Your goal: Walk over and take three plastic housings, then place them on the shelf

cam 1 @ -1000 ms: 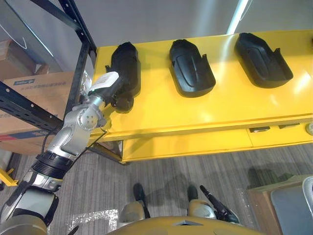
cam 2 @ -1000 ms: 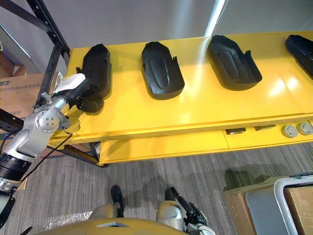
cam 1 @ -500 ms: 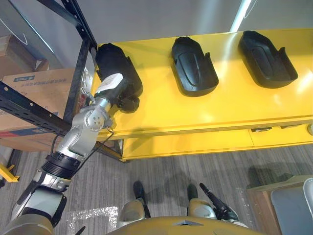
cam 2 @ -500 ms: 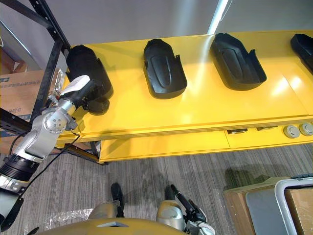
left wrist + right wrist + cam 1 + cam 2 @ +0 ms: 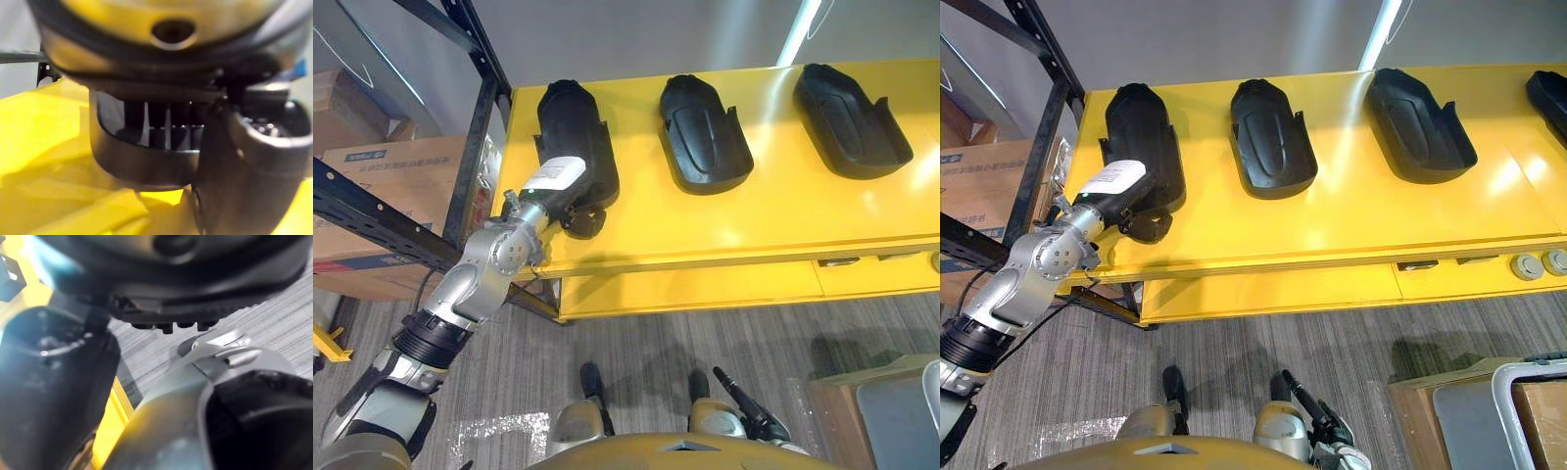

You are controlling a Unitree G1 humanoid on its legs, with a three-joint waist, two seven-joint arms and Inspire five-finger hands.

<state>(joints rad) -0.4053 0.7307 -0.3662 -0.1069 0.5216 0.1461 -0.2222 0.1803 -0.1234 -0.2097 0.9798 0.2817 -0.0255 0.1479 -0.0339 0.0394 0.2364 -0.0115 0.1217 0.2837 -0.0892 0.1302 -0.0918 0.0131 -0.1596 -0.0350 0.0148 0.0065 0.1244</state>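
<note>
My left arm (image 5: 460,294) comes in from the lower left and stretches forward, with the silver wrist (image 5: 506,251) a little bent. My left hand (image 5: 563,186) is closed on the near end of a black housing (image 5: 570,122). The fingers (image 5: 166,132) are curled over its rim and the thumb (image 5: 244,166) stands on the outer side. My right hand (image 5: 751,416) hangs low at the lower right.

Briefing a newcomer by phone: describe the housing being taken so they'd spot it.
A yellow table carries black housings in a row. At its end beside the black shelf frame is the leftmost housing, the one gripped at its near rim by the left hand.
</note>
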